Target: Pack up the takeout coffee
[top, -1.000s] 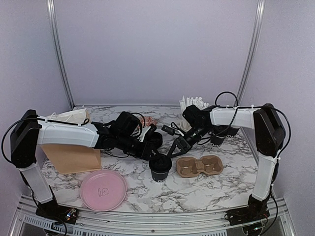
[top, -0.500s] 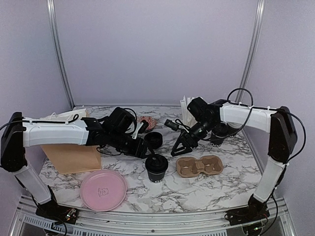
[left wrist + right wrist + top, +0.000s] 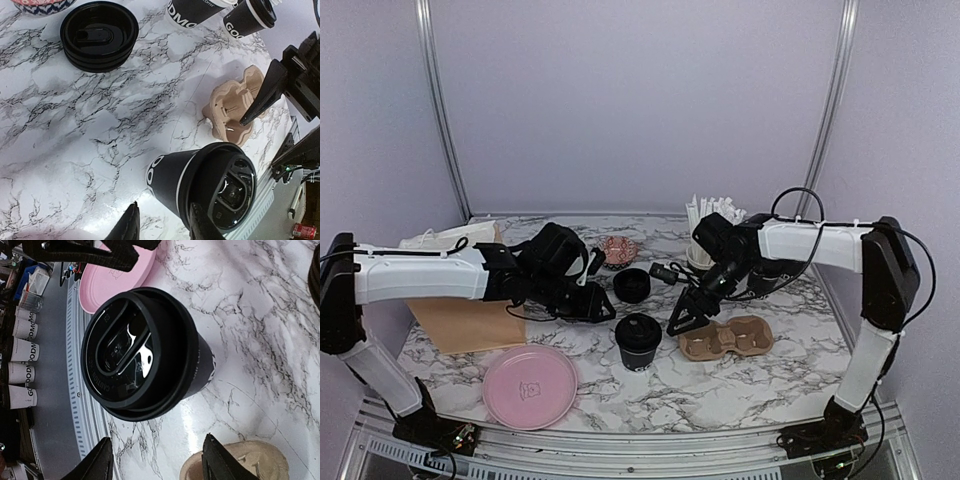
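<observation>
A takeout coffee [image 3: 638, 341], a black paper cup with its black lid on, stands upright at the table's front middle. It also shows in the left wrist view [image 3: 200, 184] and the right wrist view [image 3: 145, 355]. My left gripper [image 3: 605, 308] hovers just left of it, partly closed, with nothing between its fingers [image 3: 131, 226]. My right gripper [image 3: 681, 320] is open, low between the cup and the brown pulp carrier [image 3: 725, 338]. Two more black cups [image 3: 220, 12] stand behind the right arm. A stack of loose black lids [image 3: 632, 284] lies behind the lidded cup.
A pink plate [image 3: 530, 386] lies front left, with a brown paper bag [image 3: 465, 320] behind it. A small patterned bowl [image 3: 618, 247] sits at the back. A cup of white straws [image 3: 705, 225] stands behind my right arm. The carrier's two holes [image 3: 235, 110] hold nothing.
My left gripper has drawn back to the left, away from the lidded cup, uncovering the lid stack. The right gripper has shifted slightly towards the carrier's left end.
</observation>
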Action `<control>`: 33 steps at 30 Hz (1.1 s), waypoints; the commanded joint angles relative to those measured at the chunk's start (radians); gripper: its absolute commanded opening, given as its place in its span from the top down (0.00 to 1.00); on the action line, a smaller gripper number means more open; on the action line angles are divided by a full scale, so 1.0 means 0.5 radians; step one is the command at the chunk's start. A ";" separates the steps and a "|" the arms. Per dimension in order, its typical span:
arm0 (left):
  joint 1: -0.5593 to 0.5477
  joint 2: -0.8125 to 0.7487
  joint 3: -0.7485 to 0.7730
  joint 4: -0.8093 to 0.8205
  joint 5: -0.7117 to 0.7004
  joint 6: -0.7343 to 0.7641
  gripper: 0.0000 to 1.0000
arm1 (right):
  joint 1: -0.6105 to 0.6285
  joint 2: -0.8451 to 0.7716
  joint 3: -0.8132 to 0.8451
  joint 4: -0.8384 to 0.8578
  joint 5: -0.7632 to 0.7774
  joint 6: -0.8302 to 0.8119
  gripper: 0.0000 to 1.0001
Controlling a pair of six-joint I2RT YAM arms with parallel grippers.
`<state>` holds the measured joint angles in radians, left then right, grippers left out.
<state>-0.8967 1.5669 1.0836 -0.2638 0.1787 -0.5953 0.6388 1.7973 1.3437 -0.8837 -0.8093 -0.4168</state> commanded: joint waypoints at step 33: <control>-0.052 0.206 -0.041 -0.047 0.041 0.021 0.65 | 0.095 0.238 0.165 0.028 0.248 0.029 0.42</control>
<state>-0.8997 1.6360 1.0622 -0.1806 0.2367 -0.6243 0.6827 1.9148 1.4181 -0.9180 -0.8112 -0.3630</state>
